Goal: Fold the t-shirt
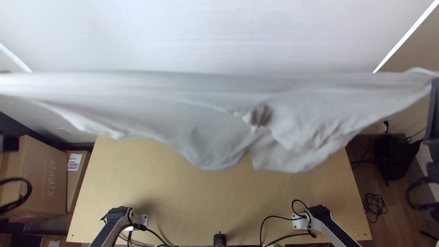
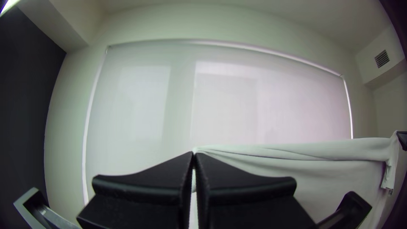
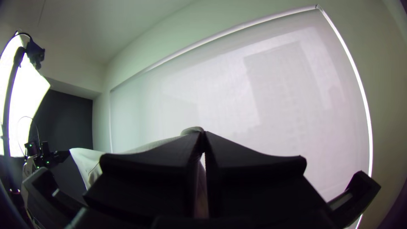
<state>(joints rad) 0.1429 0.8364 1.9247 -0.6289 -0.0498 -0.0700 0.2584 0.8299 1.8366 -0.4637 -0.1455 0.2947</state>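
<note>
- The t-shirt (image 1: 210, 105) is up in the air above the table (image 1: 219, 192), stretched between the two grippers, its upper edge pulled nearly straight
- Below that edge the cloth sags in loose, crumpled folds, with two rounded parts hanging lowest; in the top view they cover much of the table's far edge
- Near the middle of the cloth there is a small, shadowed pucker
- The left gripper (image 1: 9, 143) is beyond the table's left edge; in the left wrist view its fingers are pressed together, pinching one end of the t-shirt's upper edge at their tips
- The right gripper (image 1: 434, 87) is beyond the table's right edge; in the right wrist view its fingers are closed together too, with the other end of the upper edge pinched between them
- The left arm (image 1: 116, 222) has its base by the table's near left corner, the right arm (image 1: 322, 217) by the near right corner, with black cables beside both
- Cardboard boxes (image 1: 36, 178) stand off the table's left edge, and a black bag (image 1: 391, 158) lies on the floor off its right edge
- A pale window blind (image 2: 220, 106) hangs behind, and a bright lamp (image 3: 29, 89) shows in the right wrist view
</note>
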